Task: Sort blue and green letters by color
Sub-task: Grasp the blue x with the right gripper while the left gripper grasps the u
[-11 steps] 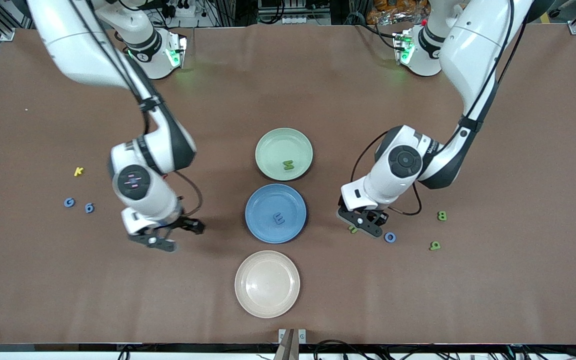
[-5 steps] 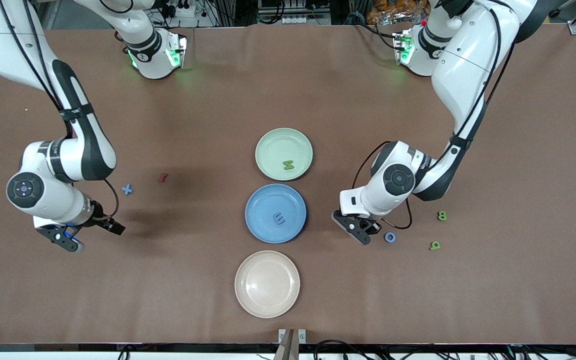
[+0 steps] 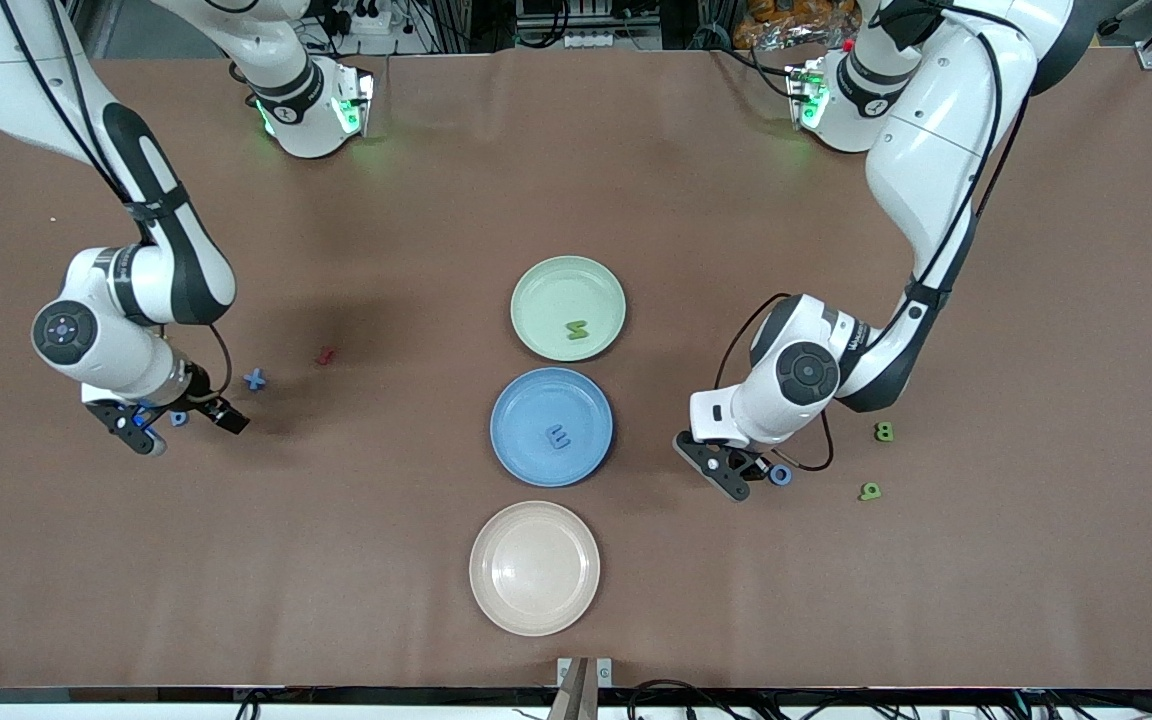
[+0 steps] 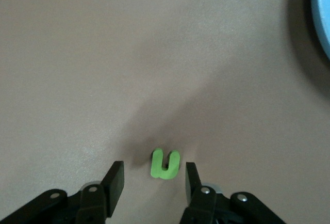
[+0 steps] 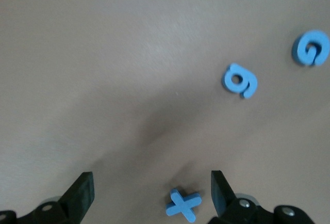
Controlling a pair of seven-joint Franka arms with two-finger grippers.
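Brown tabletop; small green foam letter u lies between left gripper's part-open, empty jaws; right gripper gapes over blue foam X.

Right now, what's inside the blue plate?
The blue plate holds one blue letter E, lying flat near its middle. Nothing else shows on it, and neither gripper covers any part.

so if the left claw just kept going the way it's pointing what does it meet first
Most likely the green u: it lies on the table between the open fingers of the left claw, right under it. Depth is hard to judge, but nothing else shows in that line.
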